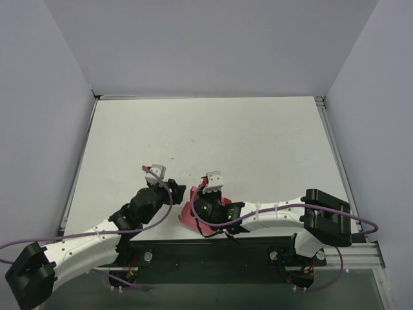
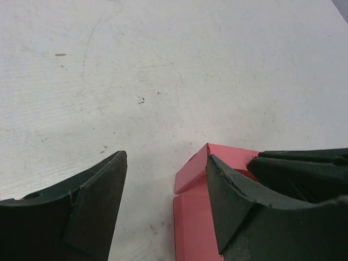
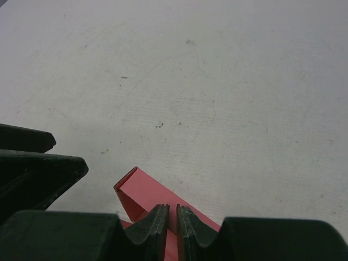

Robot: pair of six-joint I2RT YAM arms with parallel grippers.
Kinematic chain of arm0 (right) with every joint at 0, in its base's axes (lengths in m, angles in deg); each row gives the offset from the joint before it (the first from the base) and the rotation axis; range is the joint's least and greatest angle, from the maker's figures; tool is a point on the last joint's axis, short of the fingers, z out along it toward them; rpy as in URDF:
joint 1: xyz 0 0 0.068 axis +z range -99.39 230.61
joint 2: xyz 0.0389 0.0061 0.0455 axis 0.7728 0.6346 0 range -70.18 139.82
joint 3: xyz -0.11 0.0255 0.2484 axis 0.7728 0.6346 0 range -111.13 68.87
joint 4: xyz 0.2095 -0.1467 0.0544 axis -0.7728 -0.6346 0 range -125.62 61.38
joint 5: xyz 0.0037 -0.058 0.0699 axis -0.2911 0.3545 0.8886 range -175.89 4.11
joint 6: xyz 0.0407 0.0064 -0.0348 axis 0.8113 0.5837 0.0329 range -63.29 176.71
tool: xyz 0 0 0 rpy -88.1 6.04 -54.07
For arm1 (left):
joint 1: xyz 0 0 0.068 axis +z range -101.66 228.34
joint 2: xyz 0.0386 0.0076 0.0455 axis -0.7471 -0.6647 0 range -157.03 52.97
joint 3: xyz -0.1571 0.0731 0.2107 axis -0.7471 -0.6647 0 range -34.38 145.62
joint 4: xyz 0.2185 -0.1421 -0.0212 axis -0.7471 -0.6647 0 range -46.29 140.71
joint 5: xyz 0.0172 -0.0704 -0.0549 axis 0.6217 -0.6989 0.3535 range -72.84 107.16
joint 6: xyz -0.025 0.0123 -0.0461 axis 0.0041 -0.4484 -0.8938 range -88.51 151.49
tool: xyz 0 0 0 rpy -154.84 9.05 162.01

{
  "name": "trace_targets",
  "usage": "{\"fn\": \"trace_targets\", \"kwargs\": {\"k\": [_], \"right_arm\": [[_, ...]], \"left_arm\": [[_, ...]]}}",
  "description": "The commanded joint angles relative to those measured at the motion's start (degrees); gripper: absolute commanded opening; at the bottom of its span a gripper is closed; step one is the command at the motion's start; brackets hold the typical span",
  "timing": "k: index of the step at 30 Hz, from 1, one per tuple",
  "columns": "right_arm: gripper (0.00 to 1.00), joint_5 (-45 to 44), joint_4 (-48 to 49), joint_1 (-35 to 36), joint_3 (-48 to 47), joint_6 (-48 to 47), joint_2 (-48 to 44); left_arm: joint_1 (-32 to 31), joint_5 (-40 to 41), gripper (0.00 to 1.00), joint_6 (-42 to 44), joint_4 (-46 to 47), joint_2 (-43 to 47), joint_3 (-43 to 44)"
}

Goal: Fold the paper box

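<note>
The paper box (image 1: 186, 217) is a pink-red card piece lying on the white table near the arms' bases. In the right wrist view one raised wall of the paper box (image 3: 145, 190) stands between the nearly closed fingers of my right gripper (image 3: 172, 208), which is shut on it. My left gripper (image 2: 166, 156) is open wide just left of the box. Its right finger (image 2: 239, 206) lies over the paper box (image 2: 191, 217), and its left finger (image 2: 92, 209) is above bare table. From above, the left gripper (image 1: 175, 192) sits just left of the box and the right gripper (image 1: 203, 208) is over it, hiding most of it.
The white table (image 1: 226, 142) stretches away beyond the box, with grey walls on three sides. In the left wrist view the right gripper's dark fingers (image 2: 304, 168) crowd in from the right. The black base rail (image 1: 213, 252) runs along the near edge.
</note>
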Motion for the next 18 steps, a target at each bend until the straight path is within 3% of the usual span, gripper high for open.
{"fn": "trace_targets", "kwargs": {"k": [1,11,18], "right_arm": [[0.15,1.26,-4.9,0.41,0.35,0.66,1.32],[0.15,1.7,-4.9,0.41,-0.09,0.31,1.85],[0.15,1.96,-4.64,0.41,-0.18,0.04,1.93]], "left_arm": [[4.82,-15.46,0.7,-6.24,-1.44,-4.34,4.61],[6.4,-19.6,0.72,-7.38,5.67,-12.07,6.64],[8.51,-21.88,0.69,-7.47,9.46,-16.48,6.55]]}}
